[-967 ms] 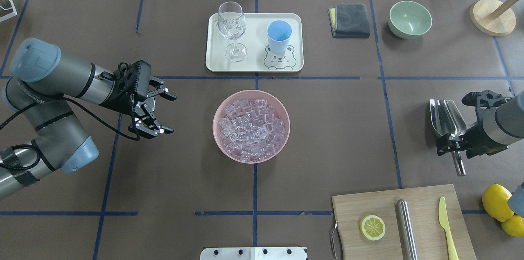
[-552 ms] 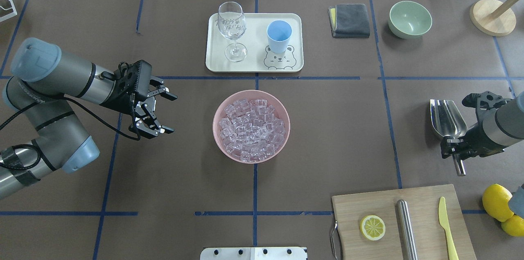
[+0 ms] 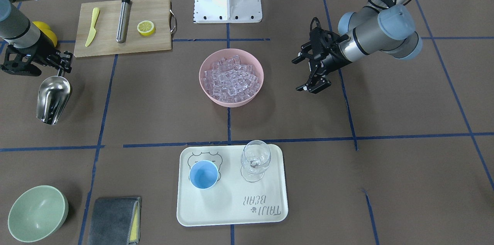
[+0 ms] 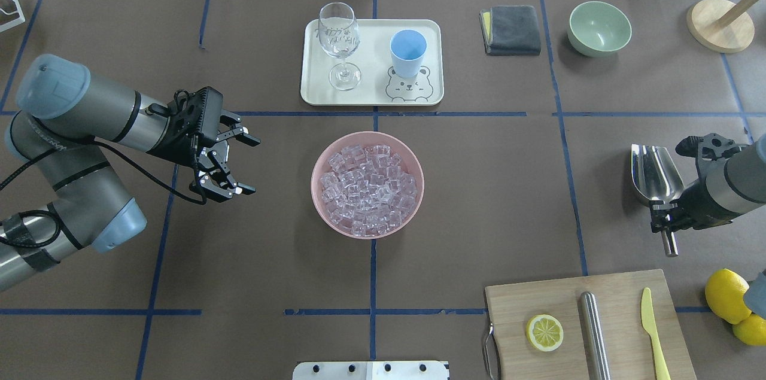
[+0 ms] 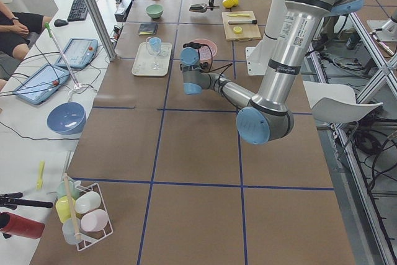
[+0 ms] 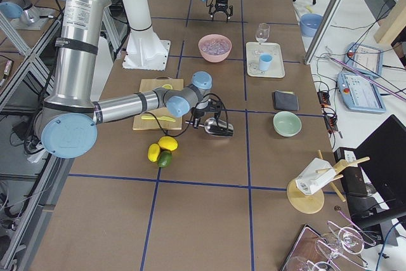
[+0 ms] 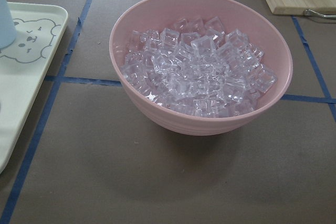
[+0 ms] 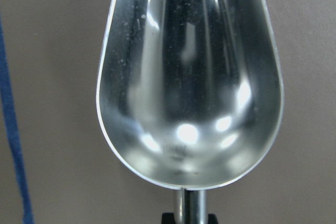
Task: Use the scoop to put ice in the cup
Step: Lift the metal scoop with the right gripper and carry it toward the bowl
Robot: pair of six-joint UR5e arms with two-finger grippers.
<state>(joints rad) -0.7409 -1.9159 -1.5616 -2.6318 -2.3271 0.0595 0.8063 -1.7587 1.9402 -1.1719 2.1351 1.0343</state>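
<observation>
The ice (image 4: 367, 188) is a heap of clear cubes in a pink bowl (image 4: 413, 155) at mid-table, and it fills the left wrist view (image 7: 197, 72). The light-blue cup (image 4: 408, 52) stands upright on a cream tray (image 4: 371, 96) behind the bowl. The steel scoop (image 4: 656, 173) lies at the right, bowl up and empty, large in the right wrist view (image 8: 189, 77). My right gripper (image 4: 665, 219) is shut on the scoop's rod handle, low over the table. My left gripper (image 4: 254, 166) is open and empty, left of the pink bowl and facing it.
A stemmed glass (image 4: 339, 39) shares the tray. A grey cloth (image 4: 511, 29), a green bowl (image 4: 599, 27) and a wooden stand (image 4: 718, 24) are at the back right. A cutting board (image 4: 622, 299) with a lemon slice, steel cylinder and yellow knife lies front right, with lemons (image 4: 727, 296) beside it.
My right gripper's fingers have closed in on the scoop handle, and the scoop has shifted slightly to the right. The left arm has barely moved.
</observation>
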